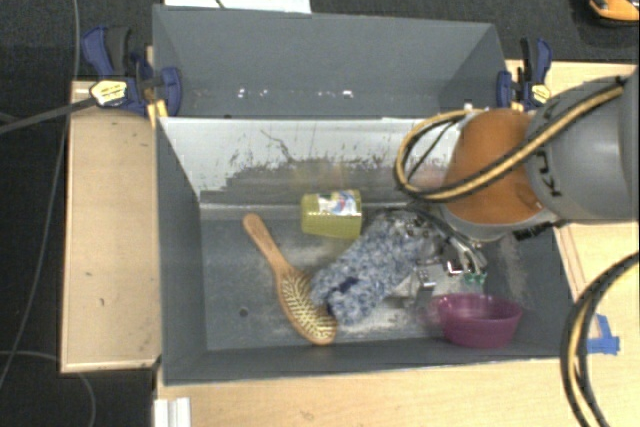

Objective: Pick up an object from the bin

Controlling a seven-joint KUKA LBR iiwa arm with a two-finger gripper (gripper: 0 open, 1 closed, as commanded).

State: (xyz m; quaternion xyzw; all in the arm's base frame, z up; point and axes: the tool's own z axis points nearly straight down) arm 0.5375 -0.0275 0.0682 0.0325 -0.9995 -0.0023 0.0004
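Observation:
My gripper (pixel 432 267) is low in the right part of the bin, its metal end pressed against the right end of a blue and white knitted cloth (pixel 365 270) that lies bunched across the bin's middle. A purple bowl (pixel 476 319) sits just below the gripper near the front right corner. A yellow-green box (pixel 331 214) with a coloured label lies behind the cloth.
A wooden hairbrush (pixel 288 280) lies diagonally left of the cloth, bristle head toward the front wall. The arm with its orange cover and yellow-black cables hangs over the bin's right side. Bare floor lies at the left.

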